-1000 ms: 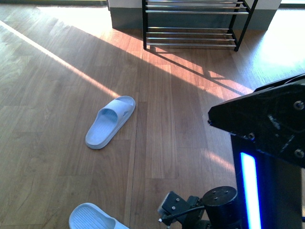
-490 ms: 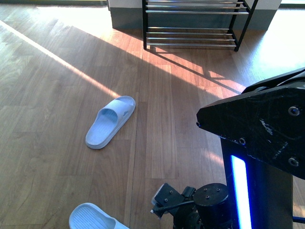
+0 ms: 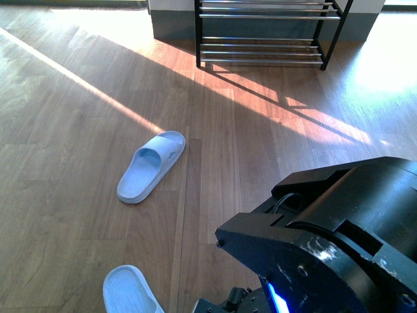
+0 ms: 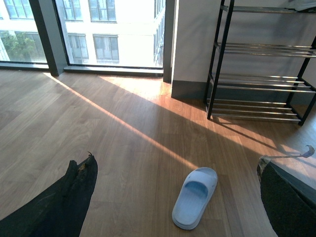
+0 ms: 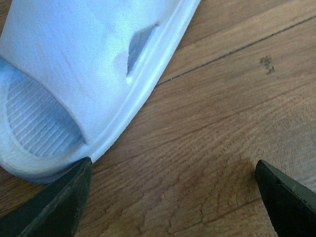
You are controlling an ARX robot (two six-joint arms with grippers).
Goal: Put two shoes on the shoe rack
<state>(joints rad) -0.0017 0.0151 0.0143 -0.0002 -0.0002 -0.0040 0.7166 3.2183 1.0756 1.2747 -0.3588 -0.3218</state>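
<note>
Floor (image 3: 78, 130): wood planks, striped with sunlight. Windows (image 4: 113, 29): full-height, beside a grey wall. Rack (image 3: 260, 52): against that wall. Far slide (image 3: 151, 166): mid-floor, well short of rack. Near slide (image 3: 130, 295): just beside right gripper (image 5: 173, 165), whose jaws are spread wide and empty. Left gripper (image 4: 175, 160): spread wide, empty. Changed: right arm (image 3: 339, 241) lowered; near slide turned.

No legible text, label, brand, number or sign in any view.
- We checked the sandal close to right wrist camera (image 5: 64, 59): upper and ribbed footbed plain.
- We checked the sandal at mid-floor (image 3: 151, 166) and the shoe rack (image 3: 260, 52): no marking we can read.
- We checked the black arm housing (image 3: 339, 241): only scuffs and a blue light strip, no characters.
</note>
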